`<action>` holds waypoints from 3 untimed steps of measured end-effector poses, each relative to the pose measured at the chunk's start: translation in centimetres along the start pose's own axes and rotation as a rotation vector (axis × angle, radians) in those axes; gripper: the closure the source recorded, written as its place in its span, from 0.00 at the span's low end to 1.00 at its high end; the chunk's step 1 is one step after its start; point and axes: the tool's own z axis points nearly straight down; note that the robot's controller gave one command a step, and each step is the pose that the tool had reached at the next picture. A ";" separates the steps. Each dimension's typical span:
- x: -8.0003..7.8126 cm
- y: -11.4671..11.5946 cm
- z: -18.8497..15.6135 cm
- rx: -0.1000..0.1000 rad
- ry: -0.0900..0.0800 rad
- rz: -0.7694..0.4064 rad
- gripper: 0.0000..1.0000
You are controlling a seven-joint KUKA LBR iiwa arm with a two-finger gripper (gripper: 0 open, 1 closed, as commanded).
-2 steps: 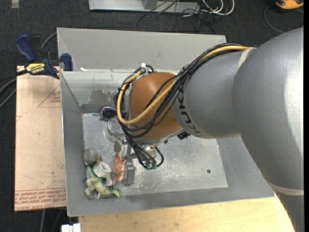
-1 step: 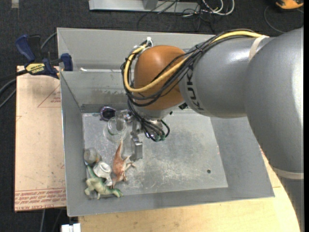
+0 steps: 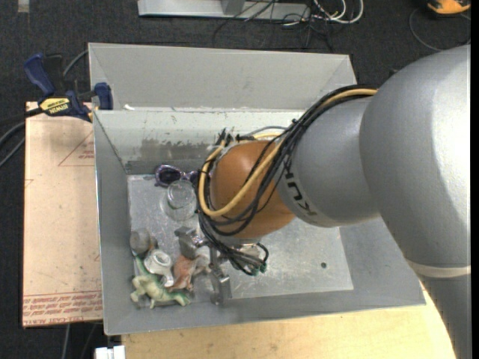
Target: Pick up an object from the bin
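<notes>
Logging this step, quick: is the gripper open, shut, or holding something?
Gripper: cannot be told. It is low in the bin, at the edge of a heap of small things in the lower-left corner.

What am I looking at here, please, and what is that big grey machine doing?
This is one camera looking down from above, slightly sideways. The big grey tube is a robot arm reaching in from the right; the orange cover and cables belong to it. Its pincer hangs low over the lower-left corner of a grey metal bin. There lies a small heap: a green toy animal, a white round cap, a pinkish piece. Further back are a clear cup and a purple thing. Whether the pincer holds anything, I cannot tell.
</notes>
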 end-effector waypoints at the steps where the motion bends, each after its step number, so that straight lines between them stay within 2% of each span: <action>1: -4.7 1.3 0.5 0.003 -0.007 -0.049 0.00; 2: -3.6 1.9 0.6 0.000 -0.002 -0.229 1.00; 3: -3.6 1.9 0.6 0.000 -0.002 -0.229 1.00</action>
